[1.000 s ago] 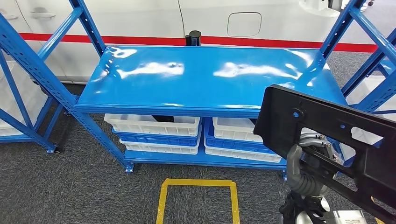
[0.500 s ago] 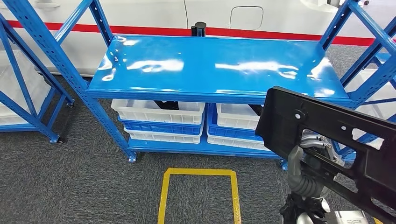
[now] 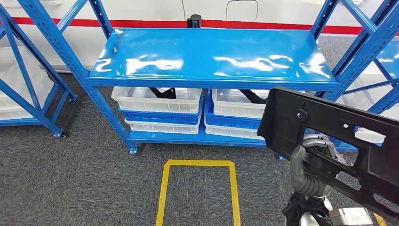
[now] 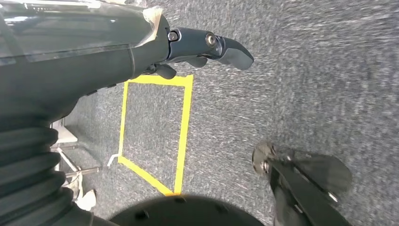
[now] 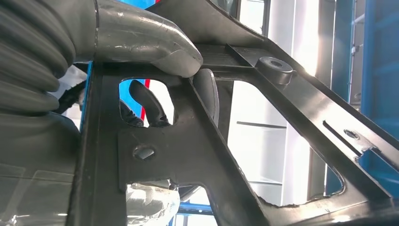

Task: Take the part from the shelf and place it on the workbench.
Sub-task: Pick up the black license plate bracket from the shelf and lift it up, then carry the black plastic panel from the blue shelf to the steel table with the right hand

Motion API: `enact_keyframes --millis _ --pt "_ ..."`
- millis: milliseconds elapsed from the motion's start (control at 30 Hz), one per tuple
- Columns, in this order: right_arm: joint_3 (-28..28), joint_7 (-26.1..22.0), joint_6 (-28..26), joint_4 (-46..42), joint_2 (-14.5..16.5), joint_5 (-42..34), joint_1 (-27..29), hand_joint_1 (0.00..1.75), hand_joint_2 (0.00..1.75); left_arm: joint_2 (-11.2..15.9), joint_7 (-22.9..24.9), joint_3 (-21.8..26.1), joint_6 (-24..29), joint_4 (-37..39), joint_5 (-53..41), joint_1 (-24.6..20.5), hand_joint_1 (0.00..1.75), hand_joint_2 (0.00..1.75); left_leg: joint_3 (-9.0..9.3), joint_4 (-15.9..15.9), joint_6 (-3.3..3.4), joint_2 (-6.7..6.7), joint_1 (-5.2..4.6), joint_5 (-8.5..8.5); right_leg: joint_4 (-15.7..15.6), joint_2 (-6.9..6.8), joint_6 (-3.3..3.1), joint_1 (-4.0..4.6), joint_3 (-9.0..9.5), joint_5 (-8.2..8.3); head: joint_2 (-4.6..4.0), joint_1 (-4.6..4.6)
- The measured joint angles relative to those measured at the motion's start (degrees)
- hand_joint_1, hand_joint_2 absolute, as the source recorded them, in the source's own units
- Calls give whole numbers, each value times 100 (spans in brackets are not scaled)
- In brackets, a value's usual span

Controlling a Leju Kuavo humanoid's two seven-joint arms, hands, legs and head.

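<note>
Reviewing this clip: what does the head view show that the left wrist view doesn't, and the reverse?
Head view alone: the blue shelf, white bins beneath it, and the right hand gripping the black part. Left wrist view alone: the left hand hanging over the floor, holding nothing, fingers extended. Both share the grey carpet and the yellow tape square on it.

The part is a flat black plastic panel with cut-out openings, held tilted at the lower right of the head view.
</note>
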Motion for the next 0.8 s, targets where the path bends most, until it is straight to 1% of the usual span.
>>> enact_keyframes --millis 33,67,100,133,167,200,233,267,300,333,367,400,433,467,500,533,567,600,633,667,700,733,767,800 --pt "-3 -3 1 -1 -7 -7 0 175 175 -3 13 0 -3 0 13 -9 0 175 252 -382 15 -17 -5 -20 14 0 44 3 -39 44 0 5" --pt "-8 -5 3 -1 -15 -15 -2 175 175 -7 22 1 -11 0 31 -16 0 175 413 -660 39 -35 -25 -75 15 -5 88 2 -66 95 0 8" --pt "-14 -8 7 -1 -24 -21 0 175 175 -9 27 2 -36 0 49 -19 0 175 467 -807 79 -47 -63 -111 2 -13 135 -11 -88 153 0 13" --pt "-20 -10 11 0 -34 -30 10 175 175 -9 30 4 -88 0 78 -12 0 175 421 -855 138 -44 -92 -78 -19 -18 185 -13 -109 220 0 17" --pt "-29 -12 16 4 -48 -39 27 175 175 -4 28 10 -165 0 114 -2 0 175 355 -869 200 -28 -112 -10 -12 -16 211 -31 -151 220 0 7" --pt "-41 -14 20 12 -66 -48 49 175 175 8 16 19 -266 0 148 9 0 175 273 -884 273 -9 -122 72 65 -10 203 -38 -212 113 0 12" --pt "-56 -17 26 21 -87 -56 69 175 175 24 -14 32 -382 1 190 23 0 175 181 -901 336 13 -122 157 228 -3 165 -35 -294 -88 0 23" --pt "-73 -22 36 33 -109 -59 84 175 175 45 -69 48 -512 1 225 40 0 175 98 -901 379 31 -122 238 505 5 99 -44 -381 -383 0 35" --pt "-88 -27 47 43 -125 -60 99 175 175 73 -146 70 -659 2 253 61 0 175 -3 -900 408 43 -127 317 867 11 52 -34 -449 -670 0 56" --pt "-104 -33 63 51 -138 -54 121 175 175 104 -225 98 -817 3 275 86 0 175 -94 -897 414 55 -136 397 1235 16 47 -31 -485 -854 0 64" --pt "-118 -37 82 60 -147 -44 149 175 175 137 -295 129 -962 3 288 111 0 175 -193 -892 411 64 -144 479 1541 21 81 -27 -469 -914 0 65" --pt "-131 -40 101 68 -154 -32 181 175 175 171 -348 161 -1081 4 295 137 0 175 -296 -885 401 70 -150 557 1707 23 149 -24 -397 -830 0 65" --pt "-144 -42 122 75 -157 -19 207 175 175 200 -382 188 -1163 4 297 164 0 175 -401 -873 385 74 -153 631 1696 24 230 -25 -256 -649 0 64" --pt "-157 -44 141 79 -158 -8 222 175 175 226 -409 206 -1211 5 298 192 0 175 -511 -852 362 78 -153 701 1488 24 288 -27 -24 -490 0 65" --pt "-169 -45 155 81 -158 1 229 175 175 249 -432 220 -1239 7 298 219 0 175 -606 -820 334 80 -162 762 1093 24 300 -23 326 -442 0 66" --pt "-184 -46 164 81 -157 8 231 175 175 268 -448 228 -1251 9 298 243 0 175 -675 -781 304 81 -172 814 564 25 269 -8 698 -536 0 59" --pt "-198 -47 172 81 -154 13 232 175 175 287 -460 235 -1255 12 298 260 0 175 -719 -751 276 81 -184 870 119 26 212 8 1000 -688 0 48" --pt "-210 -48 175 81 -151 16 237 175 175 306 -466 243 -1254 15 298 272 0 175 -741 -733 252 80 -193 921 -191 27 158 30 1193 -827 0 38" --pt "-220 -48 179 83 -149 18 247 175 175 322 -469 252 -1252 18 298 286 0 175 -755 -725 227 78 -191 972 -327 28 115 37 1231 -894 0 25" --pt "-226 -48 182 87 -146 18 259 175 175 342 -471 261 -1249 21 298 300 0 175 -774 -717 199 72 -176 987 -300 23 70 16 1197 -873 0 18" --pt "-230 -48 187 90 -144 18 271 175 175 357 -472 271 -1247 24 298 319 0 175 -801 -661 165 66 -158 904 -288 18 14 -3 1162 -834 0 17" --pt "-232 -48 206 93 -142 9 279 175 175 366 -480 284 -1245 25 298 336 0 175 -851 -507 128 58 -139 709 -284 14 -52 -22 1122 -788 0 12" --pt "-234 -48 238 95 -135 -6 284 175 175 372 -492 297 -1244 26 299 349 0 175 -924 -249 94 52 -118 432 -282 14 -108 -30 1081 -737 0 11" --pt "-237 -48 282 95 -126 -24 289 175 175 373 -507 310 -1243 26 301 357 0 175 -1010 96 63 48 -106 140 -280 21 -144 -16 1033 -690 0 10"
